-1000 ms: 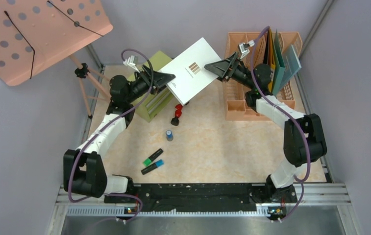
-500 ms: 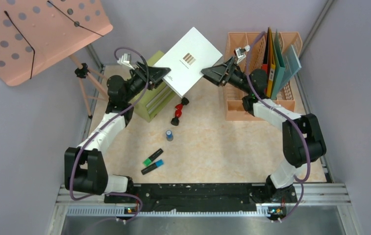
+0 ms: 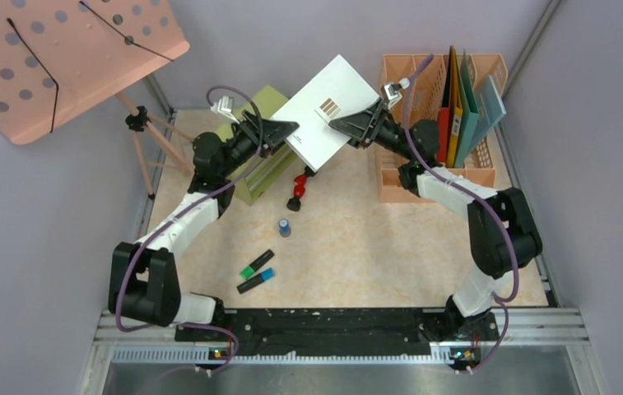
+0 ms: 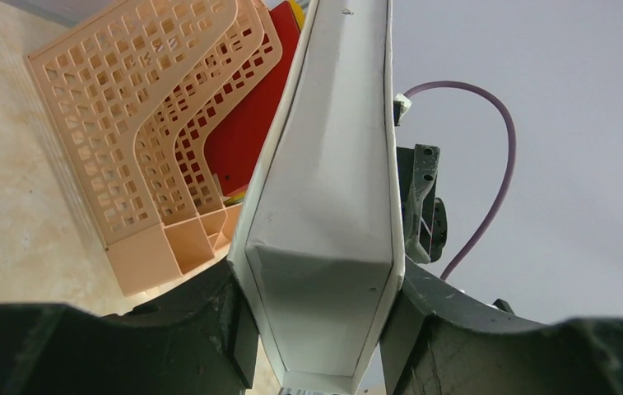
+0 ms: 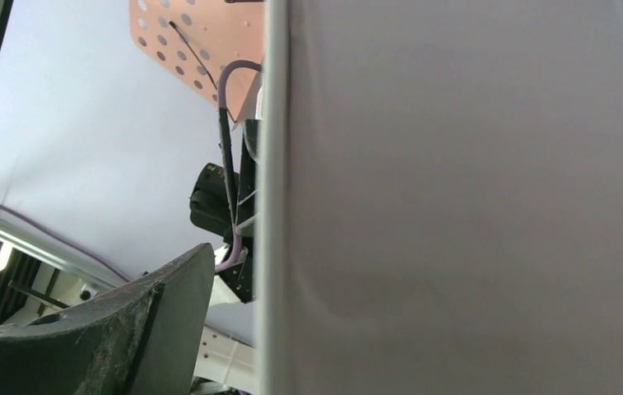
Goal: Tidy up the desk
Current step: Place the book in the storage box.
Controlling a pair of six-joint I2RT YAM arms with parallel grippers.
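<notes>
Since the white box [image 5: 456,197] hides one finger, right pincer [image 3: 334,123] is unreadable.

Robot lab test cell, staged as an office desk. A left arm [image 3: 178,224] and right arm [image 3: 497,230] are bolted to a black-and-metal rail [image 3: 332,322] at the front edge, w/ exposed purple cable [image 4: 507,132]. Plain grey walls [image 3: 44,247] box in the marble-look desk [image 3: 374,255]. Office props: peach file rack [image 3: 398,185] w/ folders [image 3: 460,99], green drawer cabinet [image 3: 250,185], markers [image 3: 256,274]. Also a peach perforated board [image 3: 44,58] on a tripod [image 3: 135,123].
</notes>
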